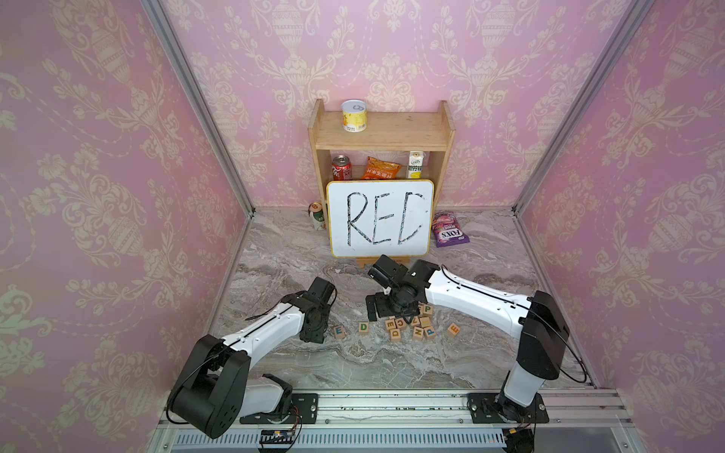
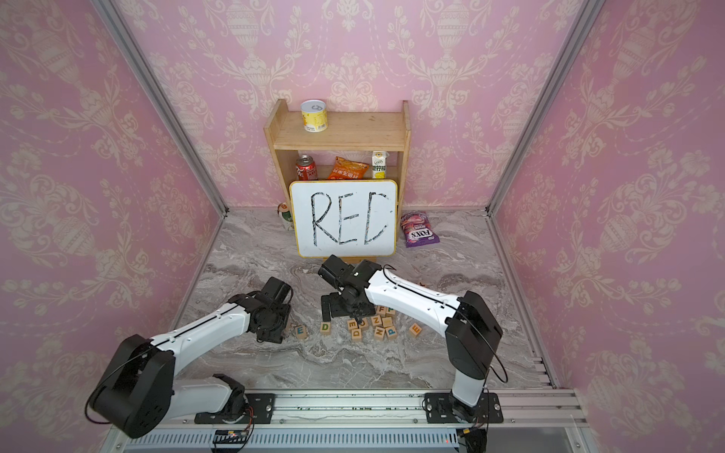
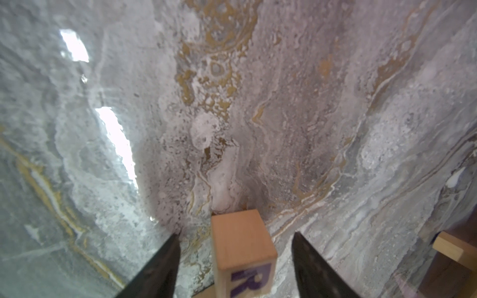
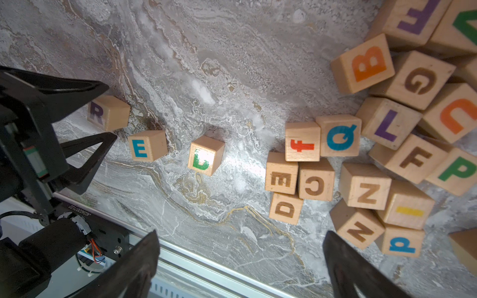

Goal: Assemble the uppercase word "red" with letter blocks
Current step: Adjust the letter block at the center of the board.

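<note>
Three letter blocks lie in a row on the marble table: R [image 4: 108,112], E [image 4: 147,145] and D [image 4: 205,155]. E [image 1: 339,331] and D [image 1: 363,327] also show in both top views, where my left wrist hides R. My left gripper [image 3: 236,234] is open and straddles the R block [image 3: 242,247], with a gap between the block and each finger. Its fingers [image 4: 85,87] reach down on either side of R. My right gripper [image 4: 241,233] is open and empty above bare table, between the row and the heap of blocks; its body [image 1: 378,310] hangs there in a top view.
A heap of several other letter blocks [image 1: 412,323] lies right of D, and an orange E block [image 1: 454,329] sits apart beyond it. The whiteboard reading RED [image 1: 380,217] stands on a small wooden stand in front of a wooden shelf [image 1: 382,133] at the back. A purple snack bag [image 1: 449,229] lies beside it.
</note>
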Tool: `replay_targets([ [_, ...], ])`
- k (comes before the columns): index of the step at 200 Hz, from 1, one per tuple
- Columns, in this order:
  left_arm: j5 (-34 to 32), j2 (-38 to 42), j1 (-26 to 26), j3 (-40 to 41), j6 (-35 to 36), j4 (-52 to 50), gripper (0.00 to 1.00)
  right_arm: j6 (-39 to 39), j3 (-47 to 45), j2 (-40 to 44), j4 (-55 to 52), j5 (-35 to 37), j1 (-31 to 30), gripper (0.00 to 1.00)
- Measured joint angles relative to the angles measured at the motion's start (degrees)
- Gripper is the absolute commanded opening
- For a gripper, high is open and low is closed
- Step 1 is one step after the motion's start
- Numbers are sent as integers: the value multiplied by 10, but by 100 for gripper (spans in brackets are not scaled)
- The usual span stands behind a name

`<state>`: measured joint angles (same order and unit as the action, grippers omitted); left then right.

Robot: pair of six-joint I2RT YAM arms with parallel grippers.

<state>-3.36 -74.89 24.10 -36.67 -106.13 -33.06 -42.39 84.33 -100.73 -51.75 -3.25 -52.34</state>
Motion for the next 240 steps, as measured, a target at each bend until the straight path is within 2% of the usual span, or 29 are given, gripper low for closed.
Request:
replay_targets([
  [13,0,0,0,-4,8,-15,88,1,-2,0,1,0,0,100],
  [34,-2,6,0,-22,40,-50,89,3,-7,0,0,0,0,100],
  [73,-3,-2,0,-116,170,-134,88,4,-15,1,3,0,0,100],
  [107,40,-15,0,-106,244,-146,84,4,-18,1,4,1,0,100],
  [153,84,-15,5,-71,250,-128,80,5,-18,1,4,1,0,100],
  [207,101,-42,30,-78,251,-99,76,5,-18,1,4,1,0,100],
  [240,112,-45,47,-72,223,-61,72,4,-19,1,4,2,0,100],
])
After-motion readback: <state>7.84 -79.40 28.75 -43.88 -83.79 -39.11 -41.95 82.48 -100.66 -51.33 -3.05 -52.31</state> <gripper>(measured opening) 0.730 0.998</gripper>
